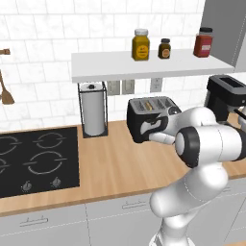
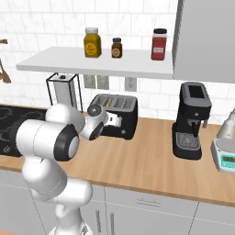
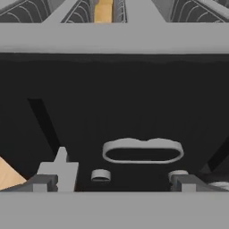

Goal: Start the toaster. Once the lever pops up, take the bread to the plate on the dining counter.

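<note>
Plainly, in the left base view the toaster (image 1: 153, 117) stood toward the back edge of the wooden worktop (image 1: 110, 163), under the white shelf (image 1: 144, 65) and just right of the paper-towel holder (image 1: 92, 109). A sliver of tan bread (image 1: 149, 105) showed in one of its slots. The arm reached in from the right, and the gripper (image 1: 154, 129) sat close against the toaster's front face.

In the right base view the toaster (image 2: 114, 114) stood between the paper-towel holder (image 2: 63, 92) and the taller black coffee machine (image 2: 190, 120), well apart from the latter. The gripper (image 2: 114, 121) pointed at the toaster's front face, hard by it, though whether it touched could not be told.

In the hand view the toaster's dark front (image 3: 116, 103) lay close ahead, with a grey oval handle (image 3: 143, 150) low on it and the bread (image 3: 103, 10) seen as a tan strip in a slot at the top edge. The finger tips (image 3: 44, 181) stood spread as wide as they go, holding nothing.

The step in hand seemed to be starting the toaster; the bread had not yet been lifted. The next move probably called for bringing a finger tip onto the lever and pressing it down along its slot.
</note>
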### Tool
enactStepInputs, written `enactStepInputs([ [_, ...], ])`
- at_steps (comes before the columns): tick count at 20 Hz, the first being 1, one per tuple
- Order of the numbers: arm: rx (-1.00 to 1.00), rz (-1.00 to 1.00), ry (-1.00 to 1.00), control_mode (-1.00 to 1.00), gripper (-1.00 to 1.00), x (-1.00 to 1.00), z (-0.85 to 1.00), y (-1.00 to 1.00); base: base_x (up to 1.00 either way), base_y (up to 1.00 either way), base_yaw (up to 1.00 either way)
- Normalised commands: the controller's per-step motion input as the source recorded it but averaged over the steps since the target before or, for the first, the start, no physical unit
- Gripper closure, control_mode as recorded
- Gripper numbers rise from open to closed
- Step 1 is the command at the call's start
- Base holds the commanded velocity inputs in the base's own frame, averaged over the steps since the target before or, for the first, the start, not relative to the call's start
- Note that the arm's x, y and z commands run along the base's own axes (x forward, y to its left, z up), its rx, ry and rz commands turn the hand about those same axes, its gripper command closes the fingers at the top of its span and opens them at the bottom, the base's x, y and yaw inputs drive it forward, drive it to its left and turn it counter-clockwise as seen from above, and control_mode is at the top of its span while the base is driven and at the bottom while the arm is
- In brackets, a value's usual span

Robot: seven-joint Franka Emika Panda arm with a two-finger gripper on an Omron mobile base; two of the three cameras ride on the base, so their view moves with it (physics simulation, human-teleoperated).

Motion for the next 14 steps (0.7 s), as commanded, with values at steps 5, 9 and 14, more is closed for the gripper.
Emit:
enactStepInputs([
  [5, 0.0, -0.01, -0.05, -1.0, -1.0, 0.0, 0.03, 0.0, 0.0, 0.0, 0.0],
  [9, 0.0, -0.01, -0.01, -1.0, -1.0, -0.01, 0.37, 0.0, 0.0, 0.0, 0.0],
  [14, 0.0, -0.01, 0.0, -1.0, -1.0, -0.09, 0.44, 0.0, 0.0, 0.0, 0.0],
])
